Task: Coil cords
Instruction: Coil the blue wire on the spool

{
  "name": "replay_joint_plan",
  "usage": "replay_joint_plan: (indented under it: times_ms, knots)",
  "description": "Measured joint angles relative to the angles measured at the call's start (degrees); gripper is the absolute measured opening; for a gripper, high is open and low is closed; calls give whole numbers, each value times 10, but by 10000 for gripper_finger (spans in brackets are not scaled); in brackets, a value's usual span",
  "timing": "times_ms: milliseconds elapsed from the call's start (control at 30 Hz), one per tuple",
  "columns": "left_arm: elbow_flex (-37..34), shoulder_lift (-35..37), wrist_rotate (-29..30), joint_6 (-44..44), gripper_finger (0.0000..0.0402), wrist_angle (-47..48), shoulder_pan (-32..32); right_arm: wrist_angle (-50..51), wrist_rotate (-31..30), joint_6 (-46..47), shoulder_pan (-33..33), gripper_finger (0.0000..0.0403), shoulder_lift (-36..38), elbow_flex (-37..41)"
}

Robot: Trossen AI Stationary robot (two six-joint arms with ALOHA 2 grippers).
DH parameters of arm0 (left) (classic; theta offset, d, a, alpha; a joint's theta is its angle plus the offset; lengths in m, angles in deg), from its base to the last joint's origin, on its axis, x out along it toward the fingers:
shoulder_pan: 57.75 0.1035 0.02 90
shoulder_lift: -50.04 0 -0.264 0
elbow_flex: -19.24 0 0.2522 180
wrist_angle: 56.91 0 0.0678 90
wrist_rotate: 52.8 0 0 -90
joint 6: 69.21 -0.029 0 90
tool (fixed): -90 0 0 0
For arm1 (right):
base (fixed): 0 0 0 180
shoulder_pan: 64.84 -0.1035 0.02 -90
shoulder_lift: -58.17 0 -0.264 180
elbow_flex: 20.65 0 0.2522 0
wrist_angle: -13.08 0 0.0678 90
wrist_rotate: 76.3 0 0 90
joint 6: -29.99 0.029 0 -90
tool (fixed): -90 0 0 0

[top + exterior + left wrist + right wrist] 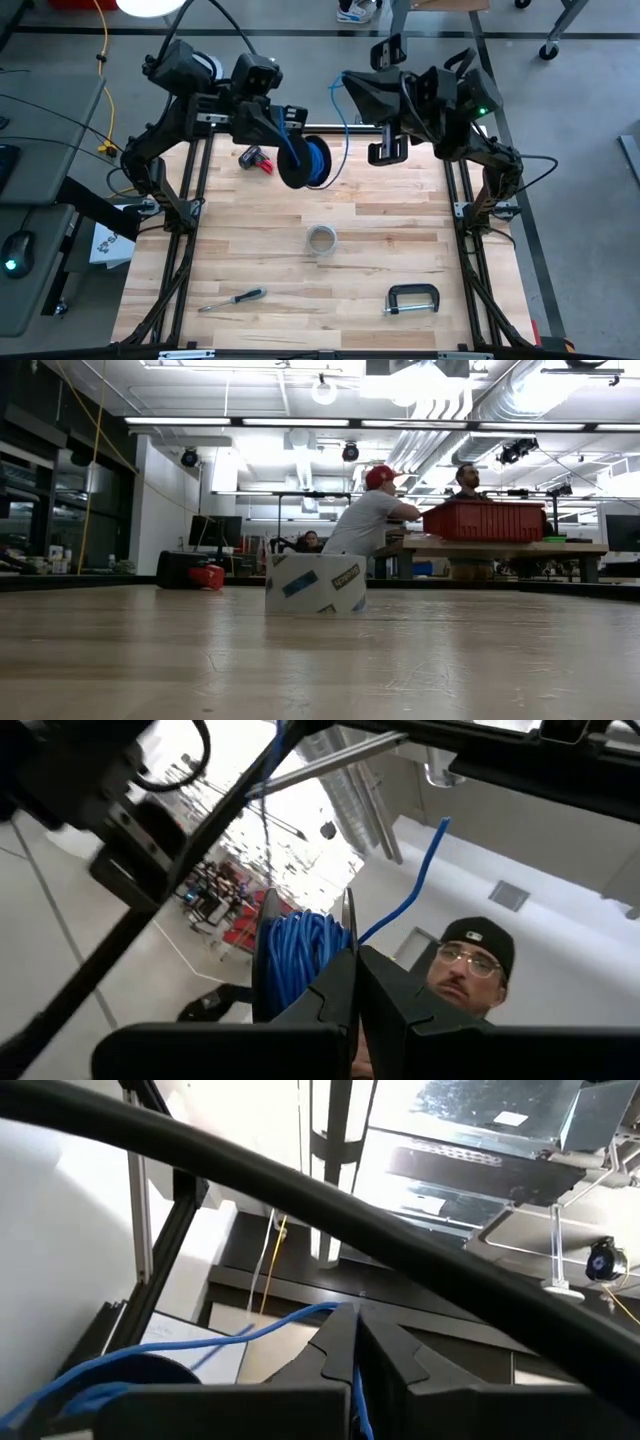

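Pale grey cord discernible beside the yellow one

1. The thin blue cord (316, 160) is mostly wound in tight turns on a black flanged spool, which sits up off the table, near its far edge and well behind the roll of pale tape (321, 240).
2. A loose tail leaves the coil, climbs away from the tape roll and curves over into the shut right gripper.
3. In the left wrist view the blue windings (298, 955) bunch between the flanges, tail sticking straight out.
4. A pale grey cord in the right wrist view.
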State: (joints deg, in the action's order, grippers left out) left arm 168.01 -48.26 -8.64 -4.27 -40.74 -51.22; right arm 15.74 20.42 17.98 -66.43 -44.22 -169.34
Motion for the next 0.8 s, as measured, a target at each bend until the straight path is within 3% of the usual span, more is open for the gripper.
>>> replay_joint_plan:
  times_ms: [400,800]
  knots:
    - [0,0,5,-21,5,73,-7,-1,1,-5,-1,0,0,0]
    - [0,0,10,-20,5,67,-43,-2,2,-7,10,0,0,0]
